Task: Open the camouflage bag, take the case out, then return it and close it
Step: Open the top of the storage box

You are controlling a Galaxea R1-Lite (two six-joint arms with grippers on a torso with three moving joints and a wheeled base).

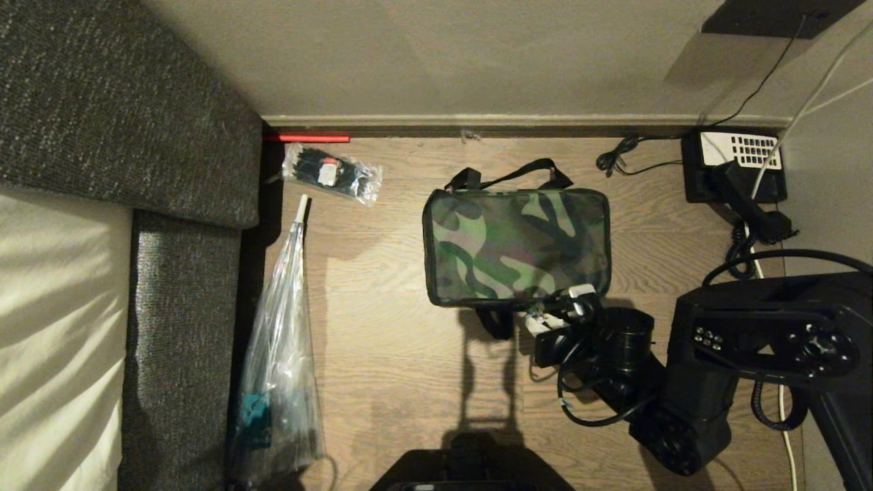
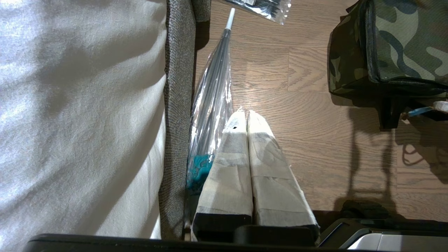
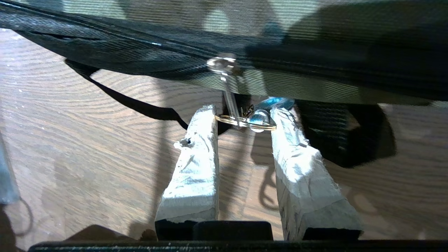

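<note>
The camouflage bag point(image 1: 516, 245) lies closed on the wooden floor, its black straps at the far side. My right gripper point(image 1: 556, 310) is at the bag's near edge, towards its right corner. In the right wrist view the taped fingertips of this gripper point(image 3: 245, 119) are shut on a gold ring point(image 3: 231, 119). The ring hangs from the metal zipper pull point(image 3: 229, 91) under the bag's side point(image 3: 315, 87), and a blue tag is also on it. The case is hidden. My left gripper point(image 2: 246, 115) is parked above the floor, shut and empty, with the bag point(image 2: 402, 42) off to one side.
A black desk telephone point(image 1: 736, 167) with coiled cord sits by the wall at right. A small clear bag of black items point(image 1: 332, 174) and a long clear plastic sleeve point(image 1: 279, 382) lie left of the bag, beside grey upholstery point(image 1: 102, 136).
</note>
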